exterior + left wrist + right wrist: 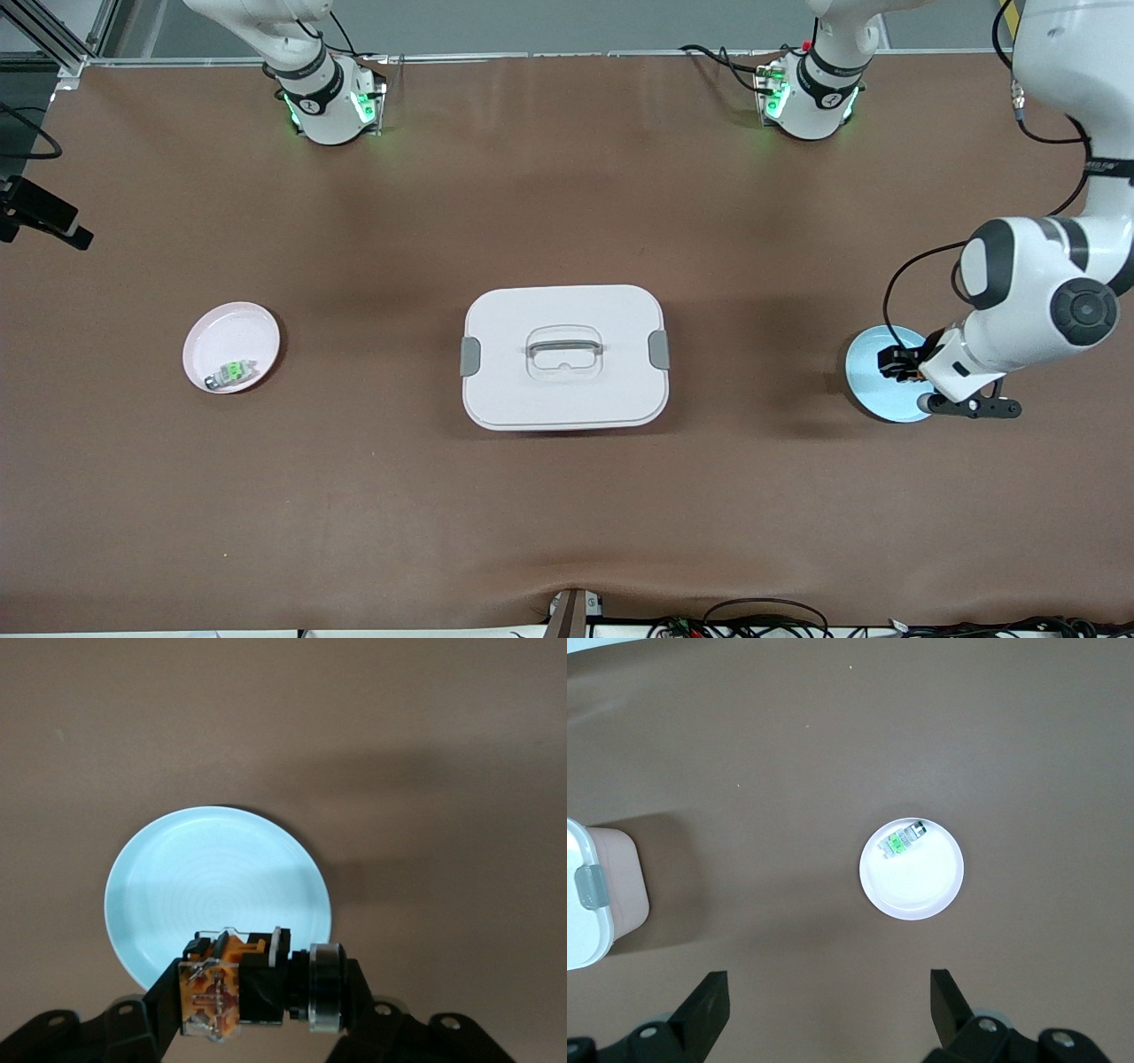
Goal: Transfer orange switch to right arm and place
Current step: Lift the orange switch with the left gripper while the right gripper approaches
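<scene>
The left gripper (905, 365) hangs over the blue plate (873, 372), which sits on the brown tabletop (567, 496) toward the left arm's end, well apart from the white box (564, 356) at the middle. Its jaws are closed on the orange switch (257, 979), gripped across its length: one finger (164, 997) presses the orange-marked end, the other the black and silver round end. In the left wrist view the switch lies level between the fingers, raised clear of the plate, with the plate's pale surface showing under it. In the front view the switch is mostly hidden by the gripper and shows only as a dark bit with a trace of orange.

The right gripper (828, 997) shows at the left edge of the front view; the right arm's base (326, 99) shows there too, at the top edge of the tabletop. The right wrist view shows its jaws spread wide with nothing between them. It is held high over the tabletop between the box and the pink plate (232, 346), and waits there. The pink plate sits toward the right arm's end, well apart from the box, and holds a small grey part with a green top (232, 372), lying at the plate's rim nearest the front camera.

The box is closed, its lid (564, 350) carrying a clear handle (565, 346) in the middle and a grey latch (470, 356) at each short end.
</scene>
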Tool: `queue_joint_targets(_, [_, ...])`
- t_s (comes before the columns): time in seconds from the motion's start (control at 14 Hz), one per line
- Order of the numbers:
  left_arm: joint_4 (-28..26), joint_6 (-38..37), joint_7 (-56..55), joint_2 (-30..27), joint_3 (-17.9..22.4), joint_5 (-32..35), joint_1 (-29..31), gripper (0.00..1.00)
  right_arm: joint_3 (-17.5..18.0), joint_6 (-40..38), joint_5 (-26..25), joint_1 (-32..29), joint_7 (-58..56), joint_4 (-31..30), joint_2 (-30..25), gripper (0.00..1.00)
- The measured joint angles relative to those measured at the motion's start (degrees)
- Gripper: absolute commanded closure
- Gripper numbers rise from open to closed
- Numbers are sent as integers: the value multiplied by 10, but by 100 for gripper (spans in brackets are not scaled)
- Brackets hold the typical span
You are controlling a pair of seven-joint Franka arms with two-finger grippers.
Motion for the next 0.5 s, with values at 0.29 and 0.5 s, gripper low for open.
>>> queue_joint_targets(0.29, [67, -113, -68, -25, -38, -43, 0, 100, 2, -2, 0, 4, 0, -1, 3, 0])
queue_joint_targets(0.5, [115, -186, -187, -26, -80, -84, -1, 100, 6, -17, 0, 21, 0, -7, 9, 0])
